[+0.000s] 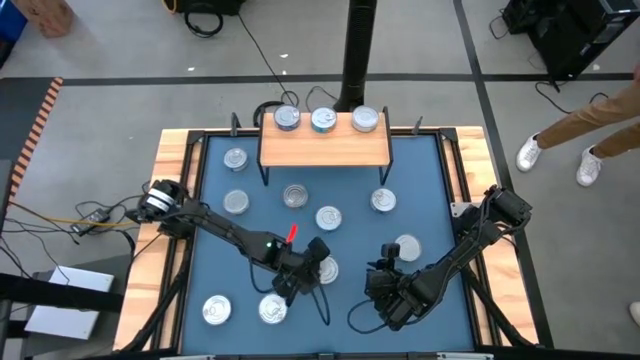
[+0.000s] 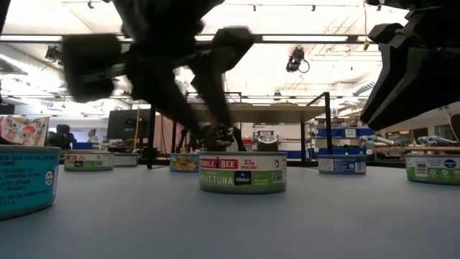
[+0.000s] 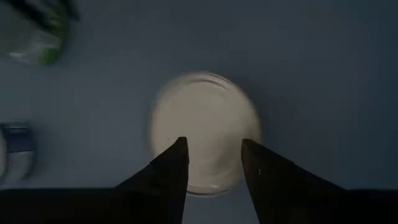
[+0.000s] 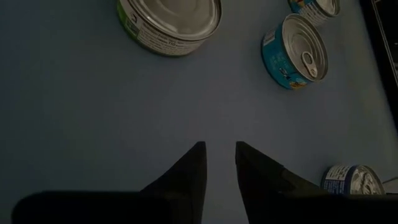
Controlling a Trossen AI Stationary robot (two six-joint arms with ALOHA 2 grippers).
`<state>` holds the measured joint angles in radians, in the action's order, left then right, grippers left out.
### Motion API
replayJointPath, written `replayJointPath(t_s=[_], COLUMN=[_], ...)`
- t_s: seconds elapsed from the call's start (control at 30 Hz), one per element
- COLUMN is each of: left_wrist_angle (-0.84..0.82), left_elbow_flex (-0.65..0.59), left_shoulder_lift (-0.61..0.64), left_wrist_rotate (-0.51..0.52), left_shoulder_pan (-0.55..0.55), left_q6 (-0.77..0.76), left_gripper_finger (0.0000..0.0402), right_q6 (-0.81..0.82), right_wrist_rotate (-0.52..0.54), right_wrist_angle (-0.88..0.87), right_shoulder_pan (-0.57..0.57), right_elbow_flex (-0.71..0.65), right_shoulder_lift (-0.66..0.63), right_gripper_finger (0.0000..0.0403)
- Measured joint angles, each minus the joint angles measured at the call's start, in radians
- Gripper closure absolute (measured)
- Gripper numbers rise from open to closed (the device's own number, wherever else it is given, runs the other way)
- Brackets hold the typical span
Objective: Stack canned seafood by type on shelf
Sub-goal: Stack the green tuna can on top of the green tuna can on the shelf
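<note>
The light-wood shelf (image 1: 325,148) stands at the mat's far edge with three silver-topped cans (image 1: 323,120) in a row on it. Several more cans lie flat on the blue mat (image 1: 440,180). My left gripper (image 3: 214,155) is open, a little above a green-labelled tuna can (image 2: 242,173) near the mat's middle front (image 1: 327,268). Its fingers point down at the can's shiny lid (image 3: 205,124) without touching it. My right gripper (image 4: 221,155) hovers over bare mat at the front right (image 1: 385,292). Its fingers are open by a narrow gap with nothing between them.
Loose cans lie around both grippers: two at the near left (image 1: 216,311) (image 1: 272,310), one beside the right arm (image 1: 407,247), others mid-mat (image 1: 328,217). A green-labelled can (image 4: 169,25) and a blue one (image 4: 295,50) lie ahead of my right gripper. A person's legs (image 1: 580,130) show beyond the table's right.
</note>
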<state>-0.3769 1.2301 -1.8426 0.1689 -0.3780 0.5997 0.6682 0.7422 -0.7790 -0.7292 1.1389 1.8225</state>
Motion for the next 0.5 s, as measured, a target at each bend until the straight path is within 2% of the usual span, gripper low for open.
replayJointPath(t_s=[0.17,0.27,0.37,0.5], left_wrist_angle=[-0.007,0.055,0.140,0.170], left_elbow_flex=[-0.031,-0.066,-0.106,-0.113], left_shoulder_lift=[-0.026,-0.030,-0.029,-0.030], left_wrist_rotate=[-0.024,-0.012,0.037,0.073], left_shoulder_pan=[-0.006,-0.005,-0.005,-0.004], left_q6=[0.043,0.089,0.126,0.154], left_gripper_finger=[0.0249,0.0250,0.0251,0.0262], right_q6=[-0.016,-0.024,-0.034,-0.044], right_wrist_rotate=[0.000,0.000,0.000,0.000], right_wrist_angle=[0.008,0.014,0.023,0.031], right_shoulder_pan=[0.004,0.010,0.013,0.019], right_elbow_flex=[0.000,0.000,0.000,0.000], right_shoulder_lift=[0.000,0.000,0.000,0.000], right_gripper_finger=[0.0307,0.0308,0.0308,0.0308])
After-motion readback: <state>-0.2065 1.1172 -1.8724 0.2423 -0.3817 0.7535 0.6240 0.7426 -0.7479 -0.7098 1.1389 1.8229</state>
